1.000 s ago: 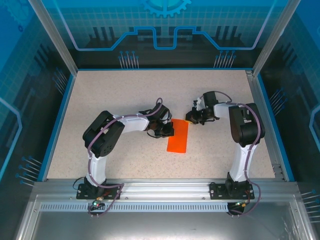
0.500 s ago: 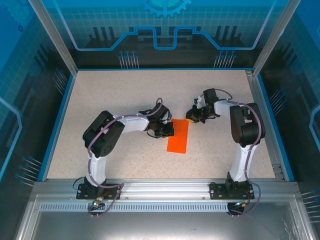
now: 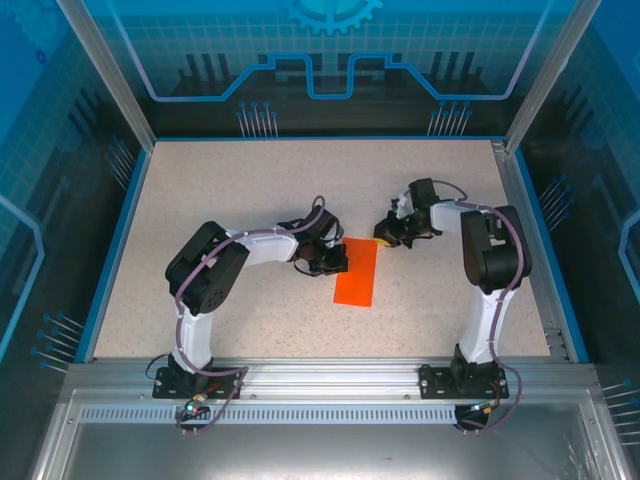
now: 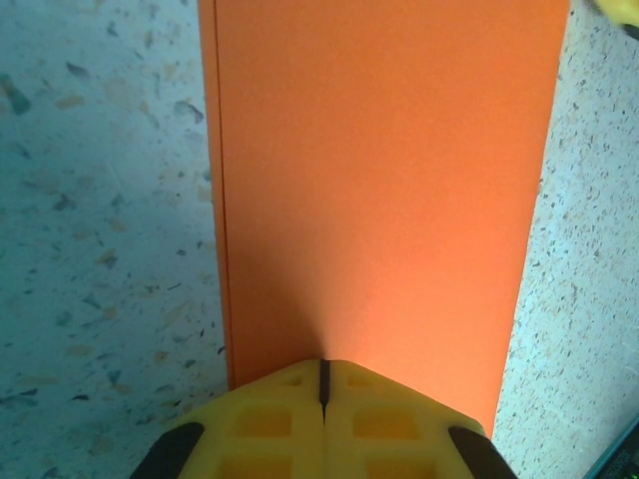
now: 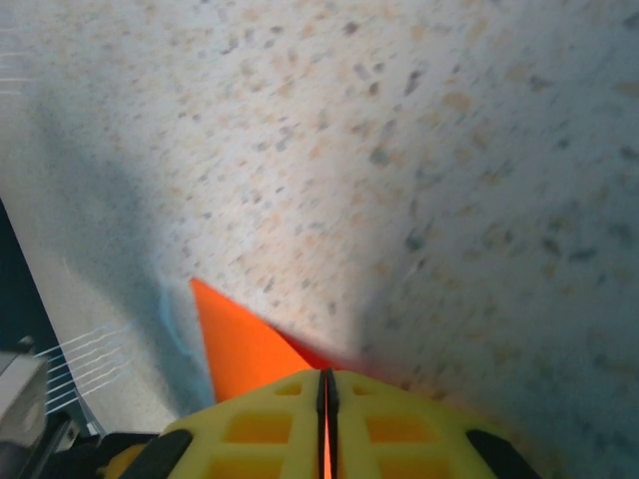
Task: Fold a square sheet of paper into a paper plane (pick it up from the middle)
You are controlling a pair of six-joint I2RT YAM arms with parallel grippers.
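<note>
One corner of the orange sheet (image 3: pixel 356 272) sits at the opening right tool (image 5: pixel 324 377)

Across 1 second the right gripper (image 3: pixel 384 235) has crept a little toward the far side of the table (image 3: pixel 230 190) — and slightly rightward — at the far corner of the square sheet of paper (image 3: pixel 356 275).

The table (image 3: pixel 250 190) is seen from above, behind the arms. Close views are taken past the left tool (image 4: pixel 322 367) and right tool (image 5: pixel 324 377); the square sheet of paper (image 3: pixel 356 272) is shared.
</note>
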